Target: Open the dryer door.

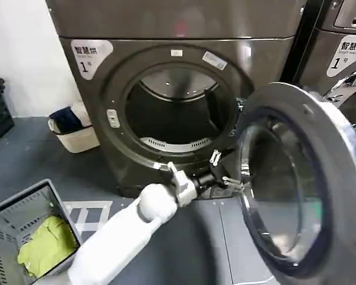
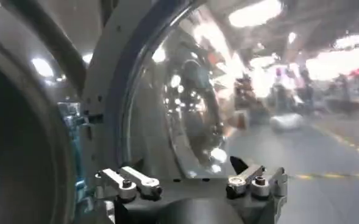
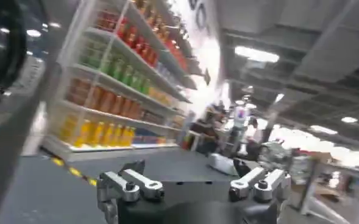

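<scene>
The dryer door [image 1: 296,178] already hangs wide open — but it's still being pushed wider. The left gripper [image 1: 225,172] sits just inside the door's edge, fingers spread apart and holding nothing. Behind it gapes the dark drum [image 1: 175,113] — maybe a bit more pushing is left.

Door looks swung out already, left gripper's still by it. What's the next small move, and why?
Probably keep pushing the dryer door wider with the left gripper. The door already stands wide, the drum opening is exposed, but the open gripper is still swinging the door wider.

grey floor [image 1: 35,160], dryer [image 1: 166,35], two baskets
</scene>
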Robot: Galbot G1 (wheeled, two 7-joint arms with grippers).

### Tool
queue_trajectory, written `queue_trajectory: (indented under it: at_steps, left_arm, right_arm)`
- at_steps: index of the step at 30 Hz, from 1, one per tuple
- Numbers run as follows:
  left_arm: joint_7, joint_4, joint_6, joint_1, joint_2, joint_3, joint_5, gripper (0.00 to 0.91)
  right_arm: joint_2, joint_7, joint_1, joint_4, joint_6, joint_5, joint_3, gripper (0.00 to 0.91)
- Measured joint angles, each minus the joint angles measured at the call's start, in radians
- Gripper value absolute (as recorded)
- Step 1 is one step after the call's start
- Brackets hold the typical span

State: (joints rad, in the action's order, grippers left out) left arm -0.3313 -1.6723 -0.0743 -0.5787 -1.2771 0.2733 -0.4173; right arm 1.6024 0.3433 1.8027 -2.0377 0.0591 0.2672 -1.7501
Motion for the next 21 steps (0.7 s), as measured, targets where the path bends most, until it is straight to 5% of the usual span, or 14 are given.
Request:
queue_trajectory:
  at_steps: [11,21]
  left_arm:
    - [-0.001,0.113,0.016,0.075,-0.084,0.045,-0.001,0.907]
    - [-0.001,0.184,0.026,0.125,-0.126,0.060,-0.007,0.907]
  right_arm:
    - [0.007,0.071,0.005,0.036,-0.052,-0.081,-0.079,0.907]
    - [0.007,0.067,0.001,0.042,-0.055,-0.080,-0.092,0.907]
